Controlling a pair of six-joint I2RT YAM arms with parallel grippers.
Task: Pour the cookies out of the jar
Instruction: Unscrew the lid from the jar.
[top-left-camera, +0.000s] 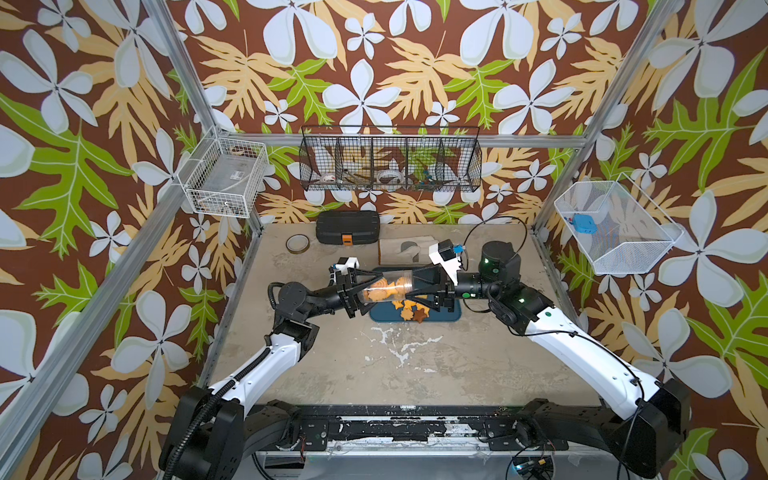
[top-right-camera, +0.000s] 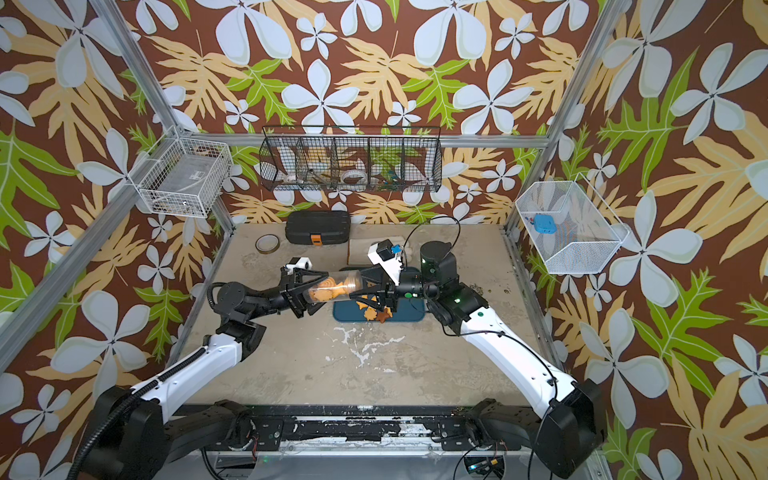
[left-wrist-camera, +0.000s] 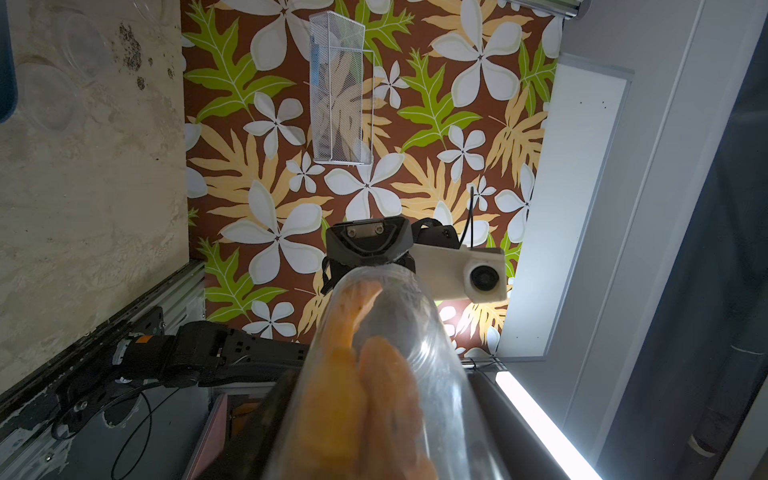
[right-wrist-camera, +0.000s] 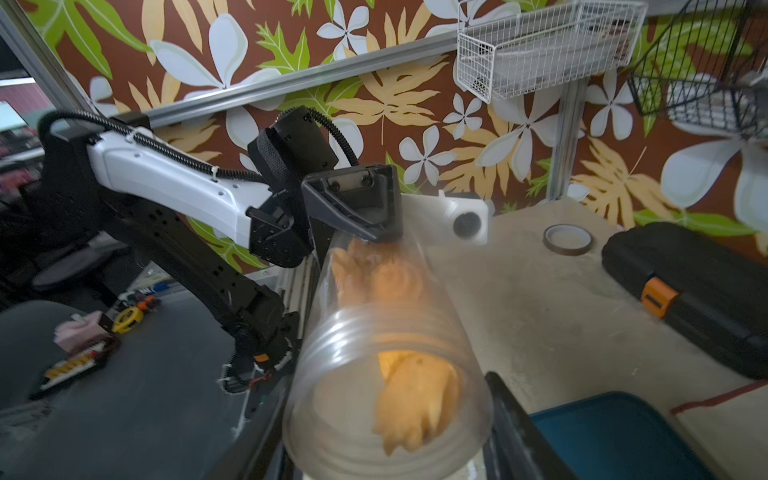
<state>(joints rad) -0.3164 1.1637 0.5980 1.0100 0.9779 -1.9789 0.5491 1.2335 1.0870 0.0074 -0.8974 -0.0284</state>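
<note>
A clear jar (top-left-camera: 386, 286) hangs on its side above a blue tray (top-left-camera: 451, 316), held between both grippers. My left gripper (top-left-camera: 370, 289) is shut on the jar's closed end. My right gripper (top-left-camera: 409, 286) is shut around the threaded mouth end, which has no lid. Several orange-yellow cookies (top-left-camera: 384, 289) lie inside the jar, blurred in the left wrist view (left-wrist-camera: 345, 395) and close to the mouth in the right wrist view (right-wrist-camera: 415, 399). More cookies (top-left-camera: 409, 311), orange and brown, lie on the tray below the mouth. Both top views show the jar (top-right-camera: 332, 286) the same way.
A black case (top-left-camera: 347, 226) with an orange latch, a tape roll (top-left-camera: 297, 244) and a tan glove lie at the back of the table. Wire baskets (top-left-camera: 390, 160) hang on the back and side walls. White paint marks the table in front of the tray.
</note>
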